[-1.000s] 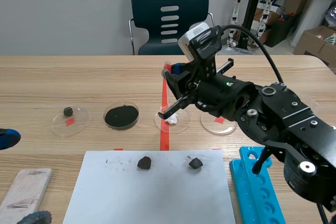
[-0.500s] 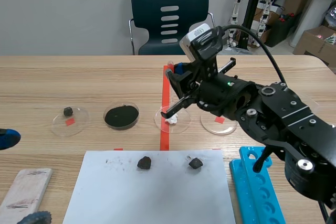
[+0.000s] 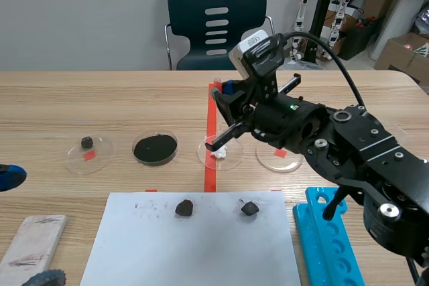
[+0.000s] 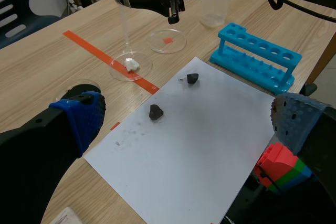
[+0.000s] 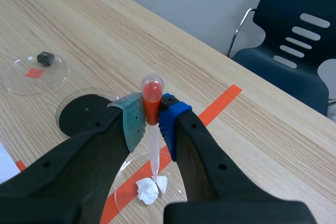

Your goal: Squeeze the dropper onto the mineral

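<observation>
Dropper (image 5: 153, 129) was held upright, clamped near its top between the pads of the right gripper (image 5: 151, 120). Its tip was placed just over the white mineral (image 5: 148, 189) in a clear petri dish (image 5: 117, 182); whether tip and lump touched could not be told. The left gripper (image 4: 189, 124) was held with its fingers spread wide, pointing toward a white paper sheet (image 4: 199, 145).

The dropper (image 5: 151, 103) was clear with an orange-red bulb. The mineral (image 5: 148, 189) was white. The rack (image 4: 260, 64) was bright blue, the paper sheet (image 3: 167, 252) white, the bench (image 3: 100, 105) pale wood-grain.
</observation>
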